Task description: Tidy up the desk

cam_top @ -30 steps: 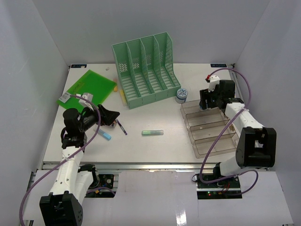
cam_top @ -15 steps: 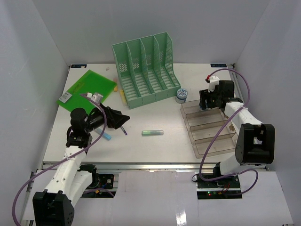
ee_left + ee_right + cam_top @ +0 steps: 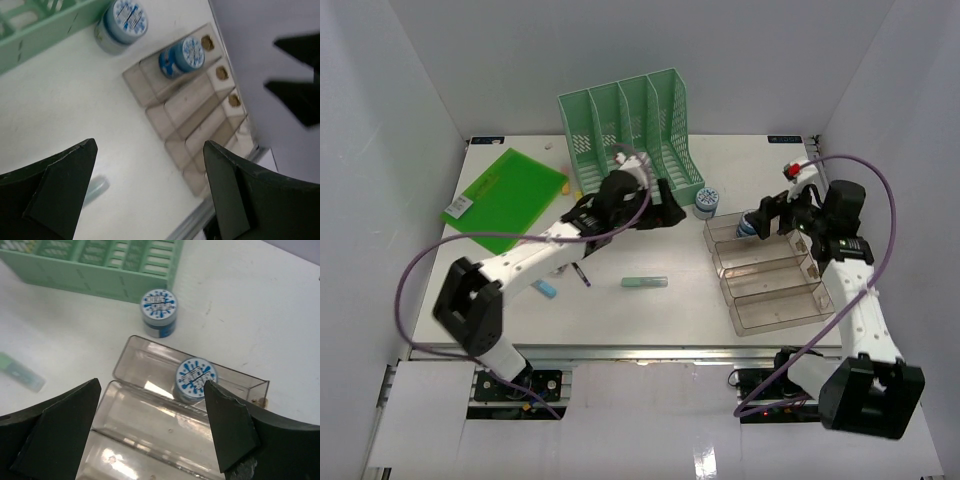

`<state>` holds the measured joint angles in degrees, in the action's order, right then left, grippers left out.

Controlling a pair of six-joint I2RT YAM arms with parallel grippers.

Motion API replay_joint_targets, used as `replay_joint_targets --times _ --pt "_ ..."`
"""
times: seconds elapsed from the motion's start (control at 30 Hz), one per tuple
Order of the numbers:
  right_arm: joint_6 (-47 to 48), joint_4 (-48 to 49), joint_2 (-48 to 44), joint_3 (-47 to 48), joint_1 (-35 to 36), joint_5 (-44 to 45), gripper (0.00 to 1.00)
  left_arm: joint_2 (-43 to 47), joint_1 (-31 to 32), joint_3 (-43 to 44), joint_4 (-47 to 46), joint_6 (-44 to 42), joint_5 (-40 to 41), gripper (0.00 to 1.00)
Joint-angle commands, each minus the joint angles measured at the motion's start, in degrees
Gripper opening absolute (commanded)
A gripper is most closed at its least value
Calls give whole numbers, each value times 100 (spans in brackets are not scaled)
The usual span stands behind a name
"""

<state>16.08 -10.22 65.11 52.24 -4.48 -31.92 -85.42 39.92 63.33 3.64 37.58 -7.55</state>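
The white desk (image 3: pixel 670 310) carries a clear stepped tray (image 3: pixel 765 275) at the right. One blue-lidded jar (image 3: pixel 196 379) stands in the tray's far compartment. It also shows in the top view (image 3: pixel 748 225). A second jar (image 3: pixel 706 201) stands on the desk by the green rack (image 3: pixel 630 145). My right gripper (image 3: pixel 152 386) is open and empty above the tray, and shows in the top view (image 3: pixel 761 222). My left gripper (image 3: pixel 150 147) is open and empty over the desk's middle, in the top view (image 3: pixel 668 216) just left of the second jar (image 3: pixel 121 22).
A green folder (image 3: pixel 505 195) lies at the far left. A green marker (image 3: pixel 645 282), a purple pen (image 3: pixel 582 275) and a small blue item (image 3: pixel 546 289) lie on the desk's middle and left. The tray's nearer compartments (image 3: pixel 150 430) hold nothing.
My left arm has swung from the desk's left side to the middle, in front of the rack. My right gripper has drawn back from the tray, and a jar now shows in the far compartment.
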Motion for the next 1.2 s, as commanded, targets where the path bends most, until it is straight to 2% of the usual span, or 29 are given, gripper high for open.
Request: replay_joint_targets --times 0.0,0.1,0.17,0.27,0.6,0.87,1.17 --pt "-255 179 -881 -801 -665 -1853 90 -1985 781 2691 2183 410 2355 98" --pt "-545 395 -1066 -1127 -1278 -2310 90 -3633 986 5105 3481 519 2816 97" --pt "-660 416 -1096 -1156 -1549 -2576 90 -4500 1027 6448 3996 478 2928 95" --pt "-767 399 -1053 -1225 -1773 -2801 90 -5220 1048 7502 4133 400 3056 93" --pt "-988 412 -1040 -1208 -1881 -2974 90 -5607 1049 7179 3199 33 3229 94" --pt "-1010 433 -1019 -1217 -1881 -2988 90 -5798 1044 7024 2499 -389 2989 96" --pt "-1019 433 -965 -1217 -1881 -2987 90 -6001 1047 7041 2024 -749 3369 96"
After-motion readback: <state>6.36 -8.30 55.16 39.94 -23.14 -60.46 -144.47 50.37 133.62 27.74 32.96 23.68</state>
